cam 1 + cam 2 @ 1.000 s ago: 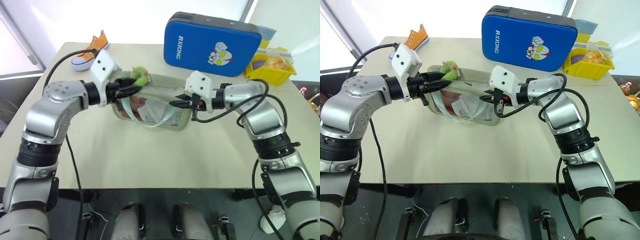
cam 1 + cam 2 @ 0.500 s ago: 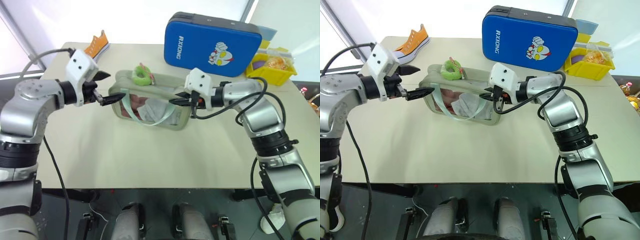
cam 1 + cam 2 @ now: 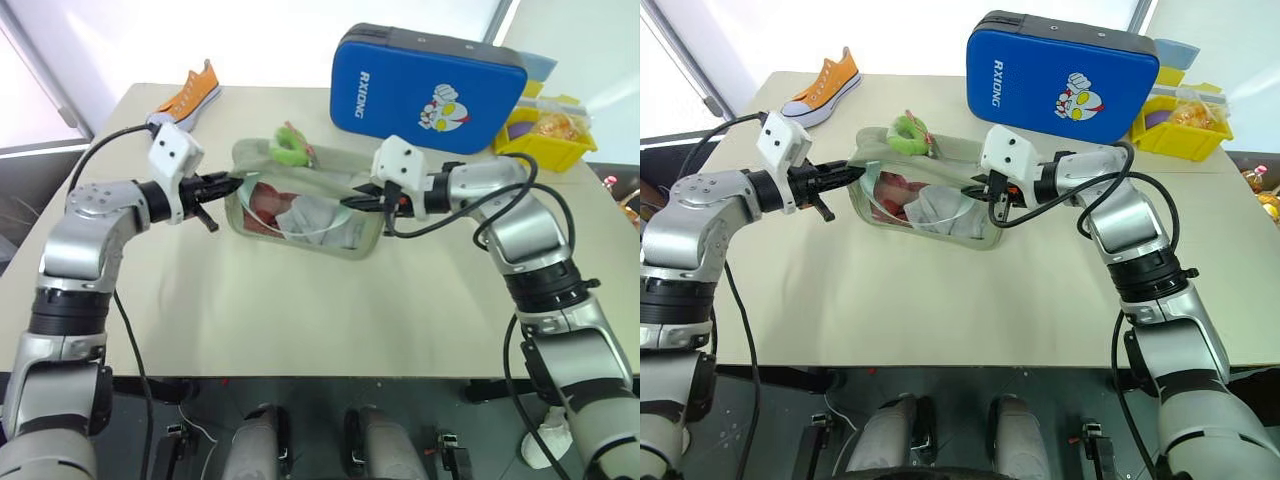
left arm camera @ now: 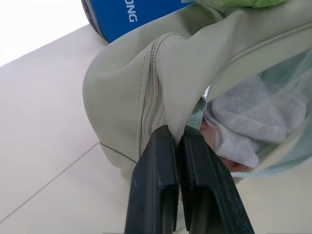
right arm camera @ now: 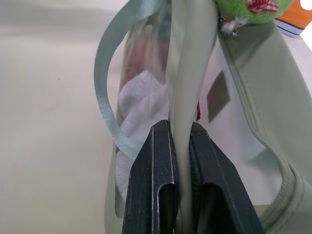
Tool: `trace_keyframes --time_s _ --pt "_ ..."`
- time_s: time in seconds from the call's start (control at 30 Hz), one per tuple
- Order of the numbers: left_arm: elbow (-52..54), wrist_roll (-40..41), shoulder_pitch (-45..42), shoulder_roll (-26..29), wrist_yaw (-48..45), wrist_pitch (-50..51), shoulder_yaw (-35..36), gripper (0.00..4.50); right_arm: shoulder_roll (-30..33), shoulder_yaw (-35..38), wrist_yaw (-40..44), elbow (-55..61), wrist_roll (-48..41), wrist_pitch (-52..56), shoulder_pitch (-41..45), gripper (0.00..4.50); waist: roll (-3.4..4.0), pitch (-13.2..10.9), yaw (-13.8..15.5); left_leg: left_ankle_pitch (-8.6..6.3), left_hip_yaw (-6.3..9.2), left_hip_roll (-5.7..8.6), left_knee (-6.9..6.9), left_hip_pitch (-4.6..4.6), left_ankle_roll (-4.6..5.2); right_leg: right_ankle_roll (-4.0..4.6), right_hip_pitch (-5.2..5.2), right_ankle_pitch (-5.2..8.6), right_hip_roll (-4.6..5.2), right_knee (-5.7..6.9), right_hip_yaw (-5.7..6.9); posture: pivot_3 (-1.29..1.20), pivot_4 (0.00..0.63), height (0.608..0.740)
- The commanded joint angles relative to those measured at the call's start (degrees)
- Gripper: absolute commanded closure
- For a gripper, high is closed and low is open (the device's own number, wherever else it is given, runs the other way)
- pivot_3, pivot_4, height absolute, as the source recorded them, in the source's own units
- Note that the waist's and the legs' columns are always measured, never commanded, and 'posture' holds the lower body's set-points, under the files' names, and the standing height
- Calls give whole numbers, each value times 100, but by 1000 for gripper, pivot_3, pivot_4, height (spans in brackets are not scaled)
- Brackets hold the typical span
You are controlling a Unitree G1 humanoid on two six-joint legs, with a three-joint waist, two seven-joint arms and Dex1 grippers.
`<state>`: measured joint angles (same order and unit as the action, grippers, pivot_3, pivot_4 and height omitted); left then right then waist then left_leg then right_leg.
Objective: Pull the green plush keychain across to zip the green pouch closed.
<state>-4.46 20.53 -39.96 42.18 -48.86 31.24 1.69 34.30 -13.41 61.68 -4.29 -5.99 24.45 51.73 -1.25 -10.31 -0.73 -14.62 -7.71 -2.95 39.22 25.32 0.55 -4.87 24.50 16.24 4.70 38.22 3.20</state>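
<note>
On the bench (image 3: pixel 300 320), the green pouch (image 3: pixel 300 205) stands stretched between the two arms. The left gripper (image 3: pixel 228 184) is pinched tight on the fabric at its left end; the right gripper (image 3: pixel 360 203) clamps the fabric at its right end. The green plush keychain (image 3: pixel 290 147) sits on the pouch's top edge, nearer its left end. Farther back stand a blue case (image 3: pixel 425 88), an orange sneaker (image 3: pixel 186 96) and a yellow bin (image 3: pixel 548 135).

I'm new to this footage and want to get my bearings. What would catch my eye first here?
Mid-table, the green pouch is held between both arms: the left gripper pinches one end, the right gripper the other. The green plush keychain lies on its top edge. Behind stands a big blue case, with an orange sneaker at the far left corner.
</note>
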Motion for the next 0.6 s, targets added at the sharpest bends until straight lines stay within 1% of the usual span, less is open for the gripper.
trace_keyframes --time_s 0.03,0.13,0.23,0.33,0.4,0.5,0.6 --pt "500 106 34 74 -8 150 169 4482 60 165 30 43 -56 -67 223 4500 0 0 -2 0 0 0 0 0 0 0 0 0 0 0 0 0 150 740" --pt "623 65 157 67 18 172 142 4500 137 200 180 -62 -111 -41 339 3335 0 0 1 0 0 0 0 0 0 0 0 0 1 0 0 0 150 740" --pt "680 55 222 71 35 192 157 4500 338 294 548 -162 -270 139 659 1905 1 0 5 0 0 0 0 0 0 0 0 0 1 1 0 0 150 740" --pt "719 73 251 62 51 216 179 4500 464 336 850 -410 -419 224 1032 1905 1 0 1 -1 0 1 0 0 1 0 0 0 2 -1 0 0 150 740" --pt "743 69 297 62 59 207 188 4500 298 428 845 -803 -541 237 1417 1905 1 0 -5 -1 1 0 0 -1 2 0 0 0 2 0 0 0 150 740" --pt "808 86 345 62 60 237 220 4500 -296 629 385 -1608 -636 300 2082 1905 1 0 -38 -1 -3 -1 0 -4 1 1 0 0 0 4 0 0 150 740" --pt "831 78 346 39 64 253 214 4500 -873 608 3 -2479 -449 -7 2545 1905 2 0 -40 0 -3 -2 -2 -6 0 1 2 0 -1 9 0 0 150 740"
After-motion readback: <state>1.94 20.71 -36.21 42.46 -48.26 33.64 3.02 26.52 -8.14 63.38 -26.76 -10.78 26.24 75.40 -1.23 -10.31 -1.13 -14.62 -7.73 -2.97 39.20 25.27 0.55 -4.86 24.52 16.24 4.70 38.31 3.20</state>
